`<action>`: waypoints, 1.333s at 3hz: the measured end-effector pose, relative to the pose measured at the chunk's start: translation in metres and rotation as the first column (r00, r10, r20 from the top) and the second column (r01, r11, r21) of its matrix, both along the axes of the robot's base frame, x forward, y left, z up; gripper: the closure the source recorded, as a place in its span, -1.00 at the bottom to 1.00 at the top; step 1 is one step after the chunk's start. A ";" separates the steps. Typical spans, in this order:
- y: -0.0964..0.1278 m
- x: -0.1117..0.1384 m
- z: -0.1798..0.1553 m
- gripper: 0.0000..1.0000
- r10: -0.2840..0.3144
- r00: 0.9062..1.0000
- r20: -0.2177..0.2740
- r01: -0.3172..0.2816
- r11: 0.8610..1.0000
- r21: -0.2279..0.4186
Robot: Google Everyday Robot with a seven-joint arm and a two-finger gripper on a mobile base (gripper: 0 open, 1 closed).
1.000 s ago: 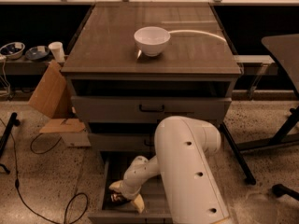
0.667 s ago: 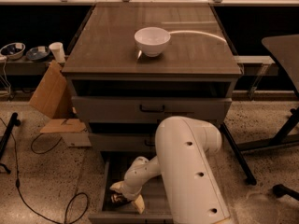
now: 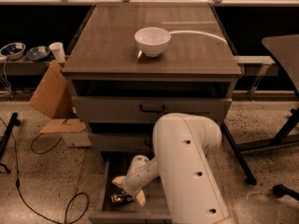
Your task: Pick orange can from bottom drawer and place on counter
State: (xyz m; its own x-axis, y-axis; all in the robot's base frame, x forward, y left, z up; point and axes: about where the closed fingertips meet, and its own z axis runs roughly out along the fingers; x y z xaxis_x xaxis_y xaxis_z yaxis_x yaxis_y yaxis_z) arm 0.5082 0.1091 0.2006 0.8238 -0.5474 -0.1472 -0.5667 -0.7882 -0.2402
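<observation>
The bottom drawer is pulled open at the foot of the grey cabinet. My gripper reaches down into its left part, below the bulky white arm. A small, dark, shiny can lies on the drawer floor right at the gripper's tip; its orange colour does not show in the shadow. Whether the gripper touches it is unclear. The arm hides the right half of the drawer. Above, the wood-grain counter carries a white bowl.
The two upper drawers are slightly open above the arm. Cardboard pieces lean left of the cabinet, with a black cable on the floor. A low shelf at left holds bowls and a cup. Chair legs stand at right.
</observation>
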 end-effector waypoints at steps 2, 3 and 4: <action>0.056 0.038 0.005 -1.00 0.043 0.998 0.040 -0.042 0.998 -0.036; 0.098 0.055 0.002 -1.00 0.065 0.998 -0.009 -0.066 0.996 -0.060; 0.133 0.086 0.013 -1.00 0.013 0.997 -0.079 -0.017 0.998 -0.056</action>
State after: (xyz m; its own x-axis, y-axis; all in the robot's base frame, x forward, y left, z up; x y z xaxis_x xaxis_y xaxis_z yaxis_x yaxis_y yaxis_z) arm 0.5938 0.2422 0.2131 0.8191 -0.5446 -0.1806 -0.5701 -0.8077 -0.1504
